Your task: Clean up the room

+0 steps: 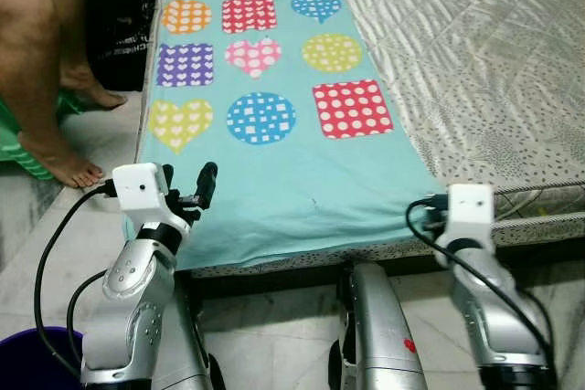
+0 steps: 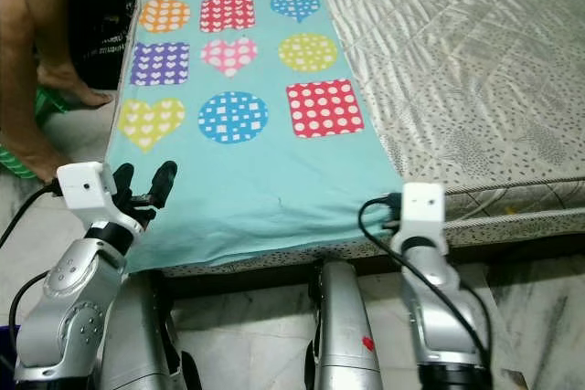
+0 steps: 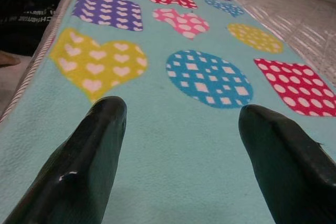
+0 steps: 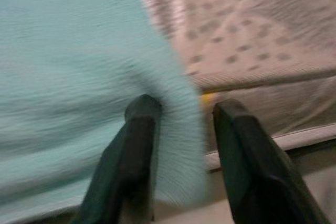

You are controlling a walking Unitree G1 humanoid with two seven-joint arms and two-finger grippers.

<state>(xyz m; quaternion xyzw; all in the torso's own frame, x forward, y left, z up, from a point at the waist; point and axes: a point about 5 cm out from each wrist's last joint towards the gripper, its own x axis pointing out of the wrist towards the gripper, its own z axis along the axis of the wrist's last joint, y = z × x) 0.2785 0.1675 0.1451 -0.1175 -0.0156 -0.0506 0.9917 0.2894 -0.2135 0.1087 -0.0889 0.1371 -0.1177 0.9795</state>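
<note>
Item 1, far left: a person's bare legs and feet (image 1: 69,166) on the pale floor (image 1: 101,139) beside the bed, cut off above the knee by the frame edge. A green striped object (image 1: 23,157) under the legs is mostly hidden; what it is cannot be told.

Item 2, lower left corner: a purple bucket (image 1: 32,358), with just part of its rim and wall visible. Its contents cannot be made out.

Item 3: a dark mass (image 1: 119,15) against the bed's left side, black with a strip of white lettering too small to read.

Item 4: left end effector (image 1: 187,189), raised at the near left corner of the blanket. Its two black fingers (image 3: 89,166) stand wide apart with nothing between them, hovering just above the cloth.

Item 5, the task's thing: a turquoise blanket (image 1: 274,180) printed with dotted hearts, circles and squares. It lies flat along the left side of the bed, its near edge hanging over the mattress edge. Its far end is cut off by the top of the picture.

Item 6: right end effector (image 4: 181,124), at the blanket's near right corner. Its wrist view is blurred. The fingers are apart, with the corner fold of the blanket lying between them; whether they touch the cloth cannot be told. From the head views its fingers are hidden behind the wrist camera housing (image 1: 471,203).

Item 7, right: the bed (image 1: 484,70), with a cream quilted cover exposed beside the blanket.
</note>
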